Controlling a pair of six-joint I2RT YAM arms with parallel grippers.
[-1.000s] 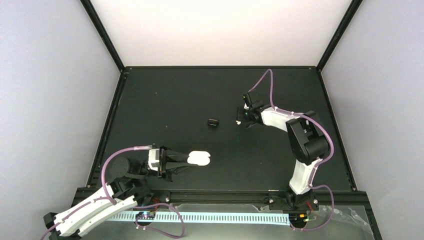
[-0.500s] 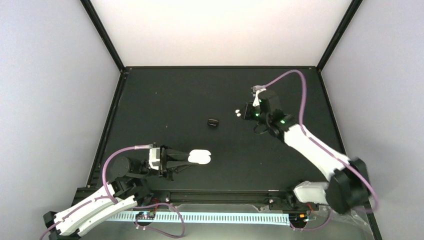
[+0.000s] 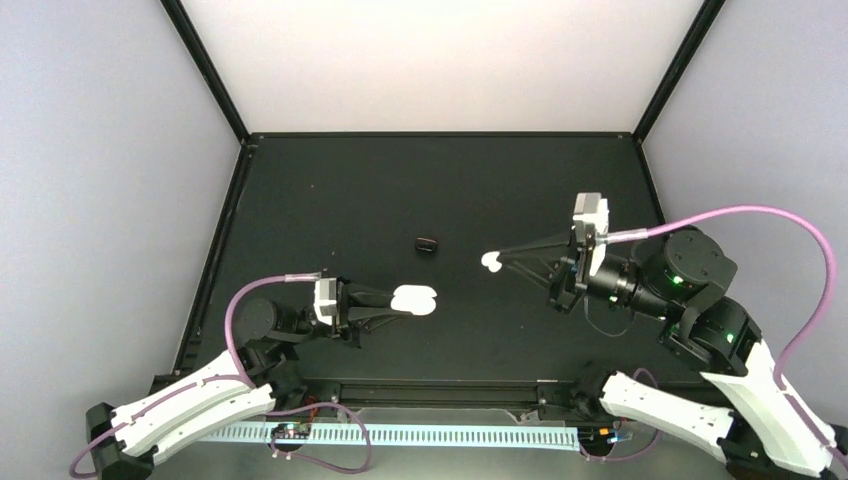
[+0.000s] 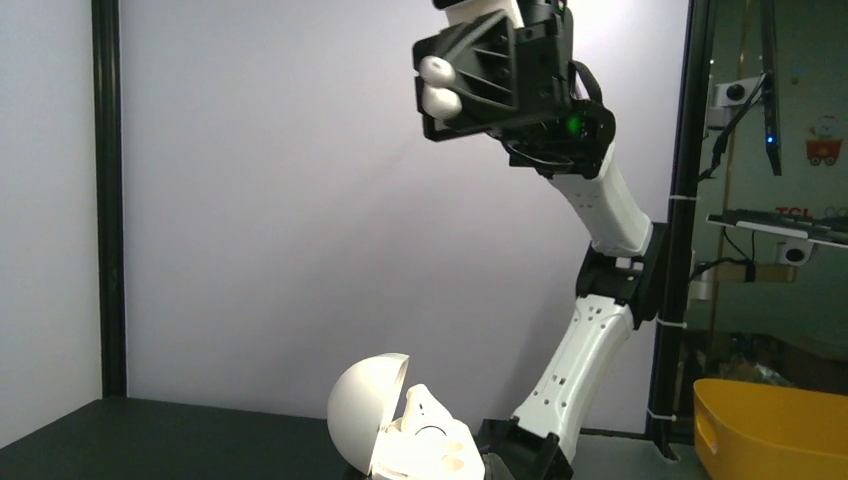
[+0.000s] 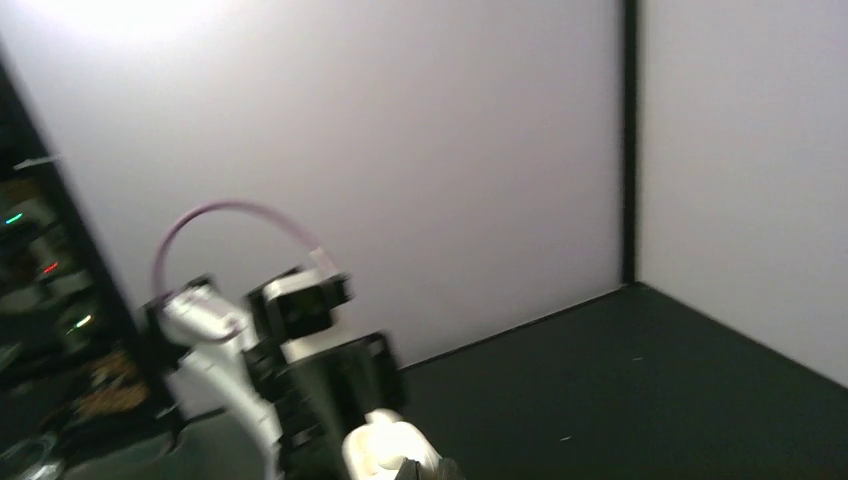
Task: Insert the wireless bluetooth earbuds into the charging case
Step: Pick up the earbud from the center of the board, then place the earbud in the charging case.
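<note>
Open white charging case (image 3: 415, 300), lid tipped back, sits clamped in the left gripper (image 3: 398, 301) over the near-left part of the black table (image 3: 330, 190). The right gripper (image 3: 498, 261) is closed on the white earbuds (image 3: 490, 262), both at its tips, held in the air right of the case and apart from it. A small black object (image 3: 427, 245) lies on the table farther back.

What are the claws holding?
Left gripper clamps the open white charging case by its near end. Right gripper pinches white earbuds at its tip; where exactly is unclear.
</note>
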